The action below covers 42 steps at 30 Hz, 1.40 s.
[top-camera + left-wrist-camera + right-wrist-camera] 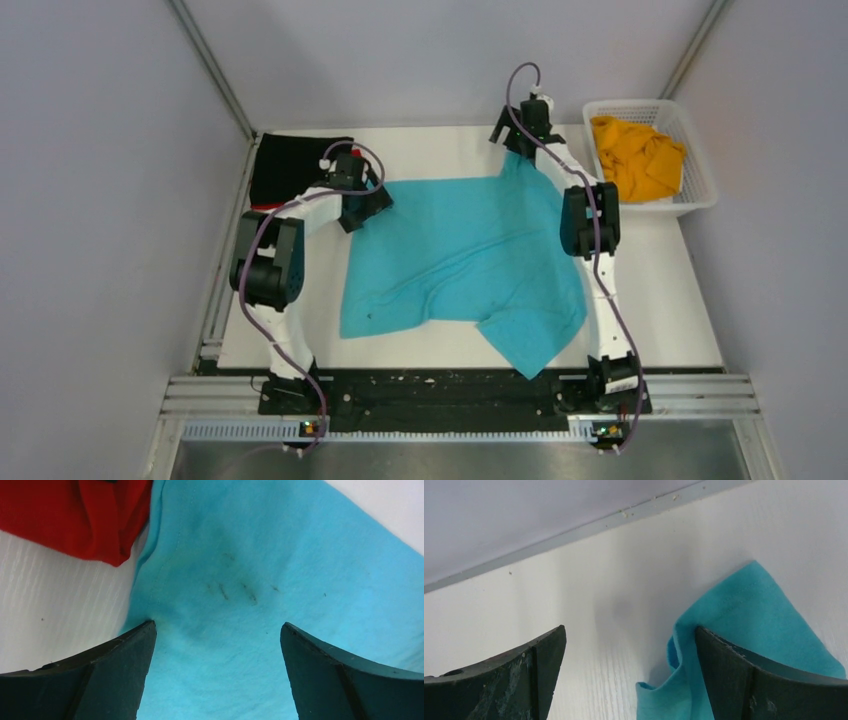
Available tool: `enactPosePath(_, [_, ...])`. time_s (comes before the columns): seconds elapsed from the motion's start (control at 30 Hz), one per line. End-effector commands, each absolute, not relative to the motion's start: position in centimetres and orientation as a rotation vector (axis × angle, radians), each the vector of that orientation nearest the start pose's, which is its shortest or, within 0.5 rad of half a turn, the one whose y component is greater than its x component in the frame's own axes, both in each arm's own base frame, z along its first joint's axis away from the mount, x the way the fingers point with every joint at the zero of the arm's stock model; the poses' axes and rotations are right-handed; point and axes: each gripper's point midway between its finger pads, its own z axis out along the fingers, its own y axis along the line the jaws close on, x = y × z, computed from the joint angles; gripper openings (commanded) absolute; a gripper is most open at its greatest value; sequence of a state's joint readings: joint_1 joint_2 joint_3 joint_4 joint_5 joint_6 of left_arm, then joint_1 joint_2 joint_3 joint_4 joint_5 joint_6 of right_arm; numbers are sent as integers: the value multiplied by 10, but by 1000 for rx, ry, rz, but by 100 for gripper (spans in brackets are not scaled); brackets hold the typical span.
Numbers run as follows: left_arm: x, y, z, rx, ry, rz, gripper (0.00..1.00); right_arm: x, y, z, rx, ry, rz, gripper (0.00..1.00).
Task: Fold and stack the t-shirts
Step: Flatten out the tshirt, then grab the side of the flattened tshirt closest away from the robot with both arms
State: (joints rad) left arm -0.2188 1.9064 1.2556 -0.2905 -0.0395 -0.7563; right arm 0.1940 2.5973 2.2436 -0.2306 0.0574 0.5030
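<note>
The turquoise t-shirt [470,260] lies spread and wrinkled across the middle of the white table. My left gripper [362,205] hovers open over its far left corner; in the left wrist view the turquoise cloth [235,580] fills the gap between the fingers. My right gripper [522,135] stands open at the far right corner, where a curled edge of the turquoise cloth [744,610] drapes against the right finger [744,680]. A black t-shirt [290,165] lies folded at the far left, with a red t-shirt [75,515] under it. An orange-yellow t-shirt [638,155] sits in the basket.
A white mesh basket [700,165] stands at the far right corner of the table. The back wall [524,515] rises just behind my right gripper. Bare white table [660,300] shows to the right of the turquoise shirt.
</note>
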Motion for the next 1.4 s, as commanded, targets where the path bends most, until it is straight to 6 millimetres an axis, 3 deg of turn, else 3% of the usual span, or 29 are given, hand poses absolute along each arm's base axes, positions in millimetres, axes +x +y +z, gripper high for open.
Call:
enactPosePath(0.0, [458,-117,26,-695,2468,-317,99,674,126,8,418,2208,339,99])
enactPosePath(0.2, [471,-98,21,-752,2480,-211,99,686,124,17,361,2166,355,99])
enactPosePath(0.33, [476,-106,39,-728,2453,-284,99,689,132,29,320,2148,401,99])
enactPosePath(0.4, [479,-111,62,-681,2427,-333,99,691,134,51,292,2129,406,99])
enactPosePath(0.43, [480,-112,83,-664,2394,-344,99,690,132,68,286,2125,391,99])
enactPosePath(0.53, [472,-113,136,-604,2318,-334,99,680,125,137,275,2074,358,99])
enactPosePath(0.6, [454,-113,162,-586,2282,-299,99,659,123,176,254,2068,351,99])
enactPosePath(0.63, [443,-114,169,-576,2270,-277,99,644,120,177,246,2098,325,99])
enactPosePath(0.7, [414,-110,179,-596,2252,-216,99,611,113,198,242,2108,255,99])
enactPosePath(0.77, [379,-105,177,-620,2263,-149,99,572,102,202,282,2127,128,99])
enactPosePath(0.8, [360,-104,171,-624,2279,-121,99,551,96,197,301,2139,65,99])
enactPosePath(0.87, [321,-103,158,-631,2311,-79,99,505,93,208,317,2115,24,99])
enactPosePath(0.93, [279,-94,137,-676,2361,-43,99,462,93,197,331,2121,22,99])
enactPosePath(1.07, [220,-82,97,-721,2444,-51,99,391,88,176,384,2113,106,99])
enactPosePath(1.2, [186,-78,76,-801,2482,-95,98,348,83,172,419,2074,193,99])
enactPosePath(1.3, [174,-83,63,-831,2499,-169,93,332,78,169,416,2075,196,99])
enactPosePath(1.37, [167,-79,53,-866,2501,-158,83,325,74,165,409,2091,169,99])
